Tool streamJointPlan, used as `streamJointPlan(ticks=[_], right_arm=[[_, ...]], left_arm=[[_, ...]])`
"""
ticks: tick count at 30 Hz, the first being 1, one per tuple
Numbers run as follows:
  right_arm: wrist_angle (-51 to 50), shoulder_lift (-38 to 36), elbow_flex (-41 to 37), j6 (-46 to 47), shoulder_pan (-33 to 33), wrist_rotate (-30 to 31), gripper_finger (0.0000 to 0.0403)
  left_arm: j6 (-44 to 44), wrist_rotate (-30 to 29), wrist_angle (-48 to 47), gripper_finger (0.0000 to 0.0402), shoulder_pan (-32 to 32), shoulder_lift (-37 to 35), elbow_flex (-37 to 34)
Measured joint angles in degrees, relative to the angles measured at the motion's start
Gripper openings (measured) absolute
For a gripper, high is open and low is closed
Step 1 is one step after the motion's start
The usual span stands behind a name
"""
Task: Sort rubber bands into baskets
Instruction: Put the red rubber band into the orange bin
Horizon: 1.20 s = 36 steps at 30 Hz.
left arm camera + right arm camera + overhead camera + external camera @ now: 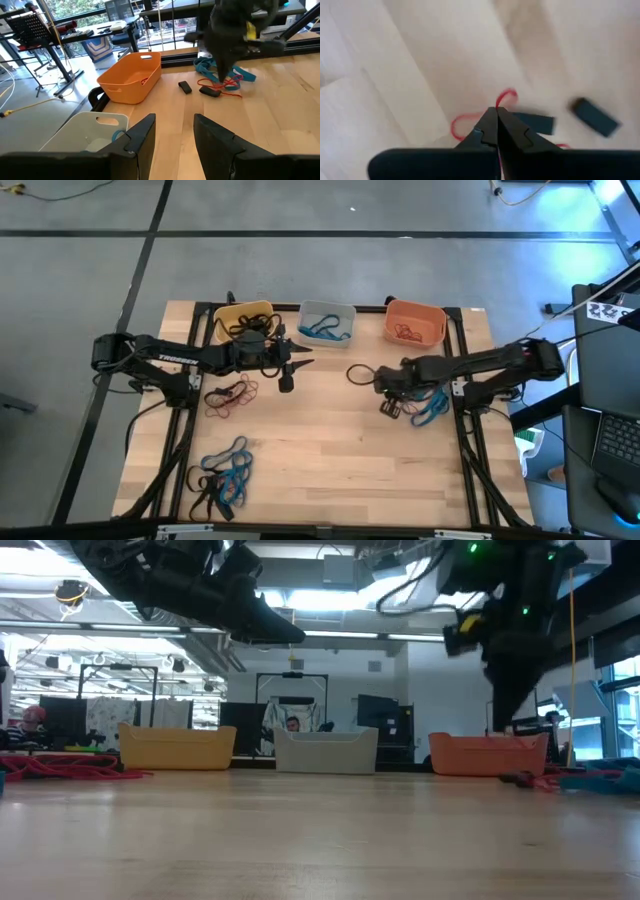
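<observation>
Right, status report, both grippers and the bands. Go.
Right gripper shut on a red rubber band, low at the table's right. Left gripper open, empty, hovering by the grey basket. Nothing in the way.
</observation>
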Motion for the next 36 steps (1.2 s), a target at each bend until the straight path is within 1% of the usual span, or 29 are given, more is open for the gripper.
streamJointPlan(ticks=[4,9,14,17,23,28,31,36], right_arm=[[-0.2,-5.5,0.0,0.0,-0.8,6.4,0.0003],[-0.2,-11.3,0.1,-1.8,-4.7,13.3,0.0002],[0.9,-15.9,0.1,-6.2,-9.6,20.2,0.0002],[3.1,-18.1,0.1,-9.8,-12.7,22.6,0.0002],[8.8,-19.9,0.1,-17.4,-19.5,24.0,0.0002],[13.4,-19.2,0.1,-24.5,-26.9,24.0,0.0002],[15.0,-18.4,0.1,-26.9,-31.1,23.8,0.0003],[15.6,-17.7,0.1,-28.3,-37.0,18.9,0.0003]], left_arm=[[0.0,0.0,0.0,0.013,0.0,0.0,0.0],[-0.2,0.0,0.0,0.013,0.0,0.0,0.0],[-0.2,0.0,0.0,0.013,0.0,0.0,0.0],[-0.1,0.0,0.0,0.013,0.0,0.0,0.0],[-0.1,0.0,0.0,0.013,0.0,0.0,0.0],[-0.1,0.0,0.0,0.013,0.0,0.0,0.0],[-0.1,0.0,0.0,0.013,0.0,0.0,0.0],[0.0,0.0,0.0,0.013,0.0,0.0,0.0]])
